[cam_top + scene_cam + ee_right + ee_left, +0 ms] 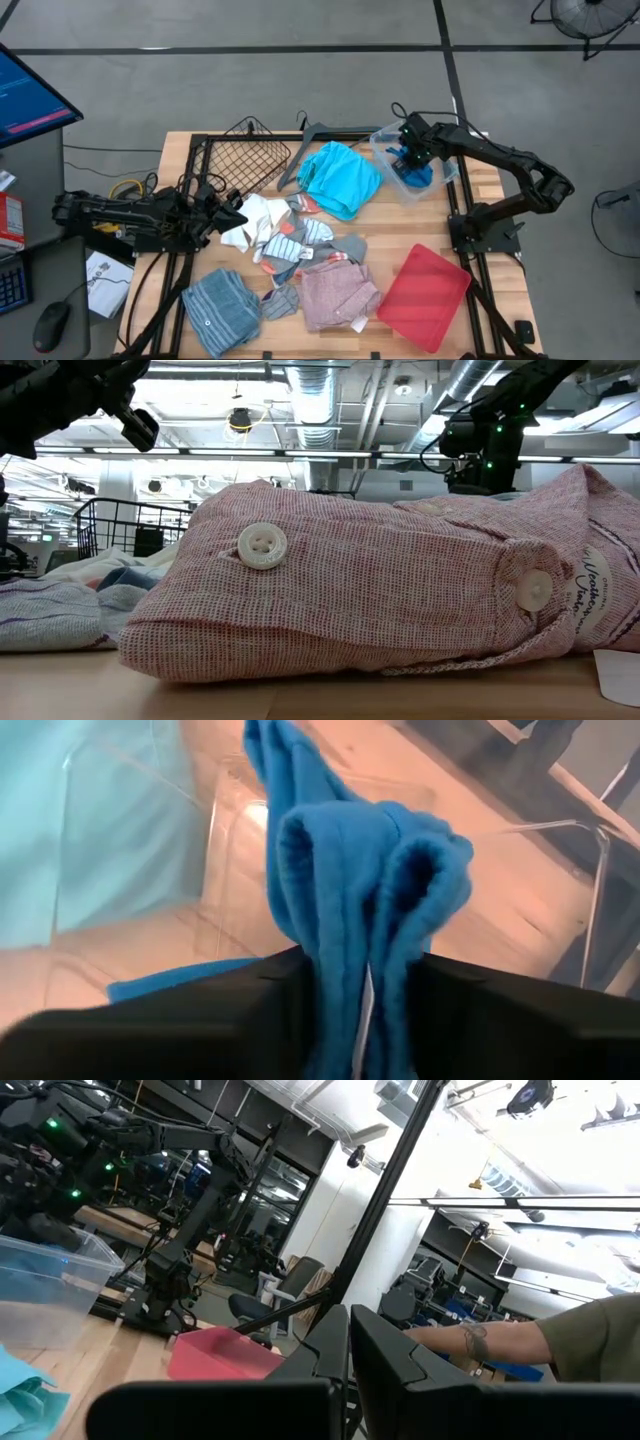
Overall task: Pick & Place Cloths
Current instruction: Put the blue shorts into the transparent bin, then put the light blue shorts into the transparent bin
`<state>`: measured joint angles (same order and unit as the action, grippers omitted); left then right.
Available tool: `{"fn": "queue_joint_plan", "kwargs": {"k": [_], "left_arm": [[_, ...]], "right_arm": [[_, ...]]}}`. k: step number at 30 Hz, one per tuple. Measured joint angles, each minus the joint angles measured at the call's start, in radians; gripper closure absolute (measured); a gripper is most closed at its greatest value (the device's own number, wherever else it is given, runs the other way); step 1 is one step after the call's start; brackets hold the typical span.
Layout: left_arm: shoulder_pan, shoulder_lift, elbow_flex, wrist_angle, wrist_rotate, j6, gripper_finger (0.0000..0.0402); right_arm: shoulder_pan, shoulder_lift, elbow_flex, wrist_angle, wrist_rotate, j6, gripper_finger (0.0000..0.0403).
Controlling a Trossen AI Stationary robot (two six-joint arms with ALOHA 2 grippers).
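My right gripper [410, 160] hangs over a clear plastic bin [385, 150] at the table's far right, opening around a royal blue cloth [370, 870] that reaches down into the bin. My left gripper [235, 212] is shut and holds nothing, raised at the left beside a white cloth [262, 215]. Loose on the table lie a turquoise cloth [338, 178], a pink checked one [338, 295], a blue-grey striped one [222, 308] and small socks in the middle. The pink checked cloth [380, 590] fills the low view. My right gripper has a bunched fold of the royal blue cloth [345, 980] between its two fingers, several layers thick. The fingers [270, 990] come from above, pointing steeply down. The cloth hangs below them inside the bin, slack; more blue cloth [170, 982] lies on the bin's floor.
A flat red tray [425, 297] lies at the near right. A black wire basket [245, 155] and a dark hanger [310, 135] sit at the far side. A person's arm [500, 1342] shows beyond the table in the left wrist view.
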<state>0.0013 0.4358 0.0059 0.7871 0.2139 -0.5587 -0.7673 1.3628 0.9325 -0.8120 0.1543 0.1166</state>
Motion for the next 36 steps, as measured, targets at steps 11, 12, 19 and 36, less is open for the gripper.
{"fn": "queue_joint_plan", "kwargs": {"k": [11, 12, 19, 36], "left_arm": [[0.0, 0.0, 0.0, 0.0, 0.0, 0.0, 0.04], [0.0, 0.0, 0.0, 0.0, 0.0, 0.0, 0.04], [0.0, 0.0, 0.0, 0.0, 0.0, 0.0, 0.04], [0.0, 0.0, 0.0, 0.0, 0.0, 0.0, 0.04]], "right_arm": [[0.0, 0.0, 0.013, 0.0, -0.054, 0.005, 0.0132], [0.0, -0.002, 0.025, -0.001, -0.068, 0.006, 0.0125], [0.019, -0.009, 0.236, -0.099, -0.132, 0.008, 0.0107], [0.509, 0.146, 0.706, -0.23, 0.007, -0.056, 0.0106]]}}
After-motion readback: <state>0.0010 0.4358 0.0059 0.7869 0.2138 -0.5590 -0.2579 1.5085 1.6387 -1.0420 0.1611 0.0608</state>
